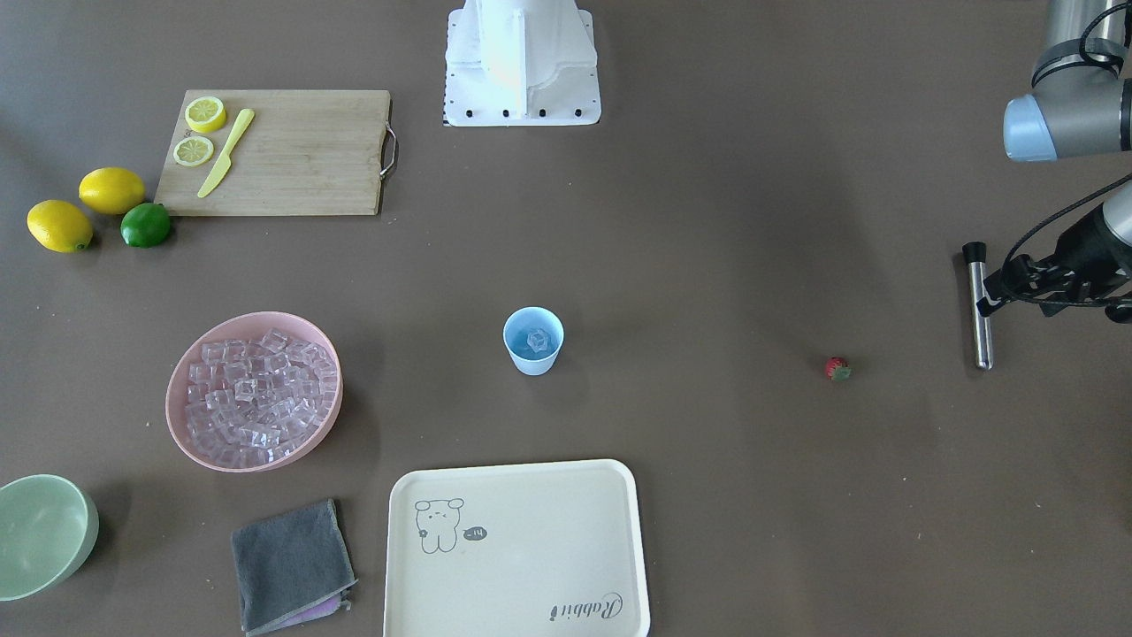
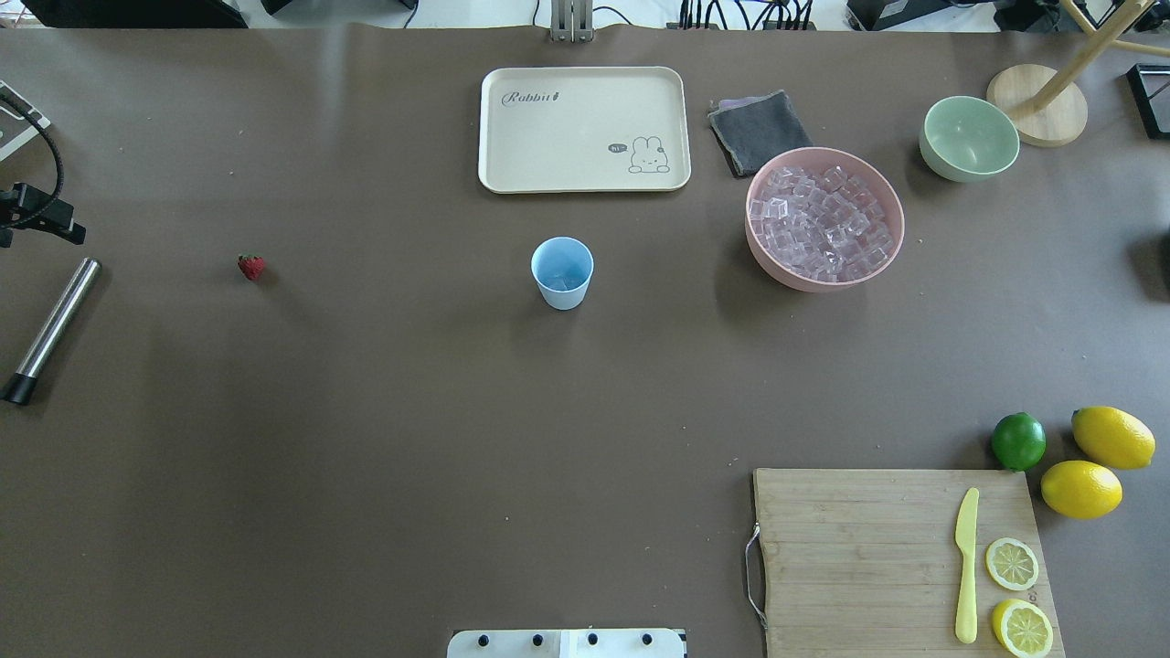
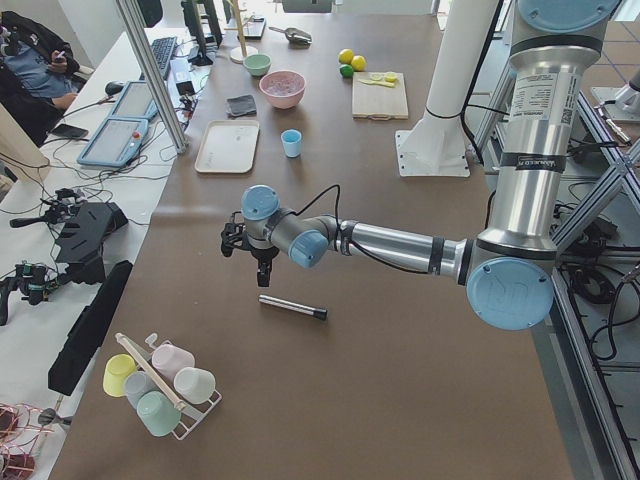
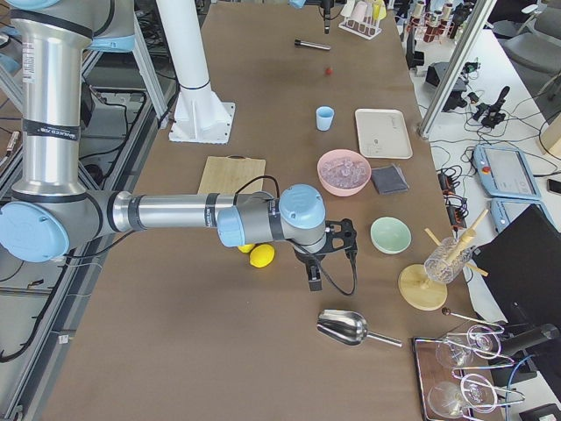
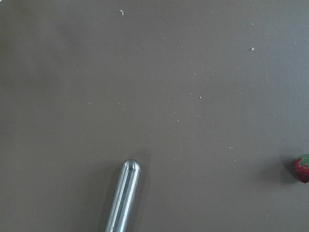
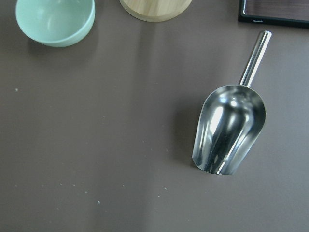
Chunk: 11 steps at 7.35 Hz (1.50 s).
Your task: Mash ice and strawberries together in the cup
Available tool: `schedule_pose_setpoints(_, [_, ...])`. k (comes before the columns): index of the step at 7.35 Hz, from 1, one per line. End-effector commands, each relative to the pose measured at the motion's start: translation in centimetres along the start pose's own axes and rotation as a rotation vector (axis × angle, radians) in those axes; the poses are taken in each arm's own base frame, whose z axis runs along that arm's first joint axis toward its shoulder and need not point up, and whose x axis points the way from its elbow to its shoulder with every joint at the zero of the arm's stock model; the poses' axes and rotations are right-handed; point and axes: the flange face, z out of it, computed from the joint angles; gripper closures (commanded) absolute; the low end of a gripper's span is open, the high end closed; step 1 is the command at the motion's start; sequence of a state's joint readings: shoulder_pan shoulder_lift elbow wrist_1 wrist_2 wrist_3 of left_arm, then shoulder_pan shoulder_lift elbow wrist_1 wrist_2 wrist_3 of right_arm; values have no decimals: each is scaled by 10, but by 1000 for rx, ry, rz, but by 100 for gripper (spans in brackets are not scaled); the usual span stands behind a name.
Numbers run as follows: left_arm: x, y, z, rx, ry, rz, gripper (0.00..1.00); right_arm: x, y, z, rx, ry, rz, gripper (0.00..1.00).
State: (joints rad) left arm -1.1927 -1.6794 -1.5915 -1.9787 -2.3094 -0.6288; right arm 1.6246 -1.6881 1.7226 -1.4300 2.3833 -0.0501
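The light-blue cup (image 1: 533,341) stands upright mid-table with one clear ice cube (image 1: 538,339) inside; it also shows in the overhead view (image 2: 562,272). Many more ice cubes fill a pink bowl (image 1: 181,416). The tiny red strawberry (image 1: 837,369) lies alone on the table, and shows at the edge of the left wrist view (image 5: 303,169). My left gripper (image 1: 989,299) hovers beside a steel muddler (image 1: 978,305) and holds nothing; it is open. My right gripper (image 4: 314,279) hangs over the table near a steel scoop (image 6: 229,130); it is open.
A cream tray (image 1: 517,610) and a grey cloth (image 1: 290,564) lie across the table from the robot. A pale green bowl (image 1: 40,535), a cutting board (image 1: 292,155) with lemon slices and a yellow knife, two lemons and a lime (image 1: 146,225) are on my right side.
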Motion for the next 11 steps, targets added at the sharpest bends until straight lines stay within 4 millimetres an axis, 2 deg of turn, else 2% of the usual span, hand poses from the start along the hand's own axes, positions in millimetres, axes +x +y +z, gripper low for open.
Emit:
schedule_pose_setpoints(1, [38, 2, 24, -31, 7, 59, 1, 32, 15, 9, -36, 22, -30, 0])
schedule_pose_setpoints(2, [72, 1, 40, -19, -18, 111, 1, 36, 21, 13, -45, 19, -19, 0])
schedule_pose_setpoints(3, [113, 6, 63, -5, -50, 164, 1, 39, 26, 6, -31, 21, -11, 0])
schedule_pose_setpoints(4, [142, 1, 71, 7, -48, 119, 2, 40, 26, 3, -23, 23, -10, 0])
schedule_pose_setpoints(5, [161, -21, 84, 6, -49, 93, 3, 42, 27, 0, -15, 25, -16, 0])
schedule_pose_setpoints(6, [171, -30, 88, 4, -48, 94, 3, 42, 26, -3, -8, 30, -17, 0])
schedule_pose_setpoints(7, [175, -39, 102, -10, -57, 91, 4, 44, 27, -2, -10, 31, -12, 0])
schedule_pose_setpoints(8, [177, -46, 110, -14, -61, 89, 11, 45, 27, -4, -8, 32, -10, 0])
schedule_pose_setpoints(10, [178, -35, 125, -40, -68, 97, 11, 48, 32, 0, -21, 33, 11, 0])
schedule_pose_setpoints(11, [179, -36, 123, -37, -65, 97, 11, 51, 33, 3, -27, 33, 28, 0])
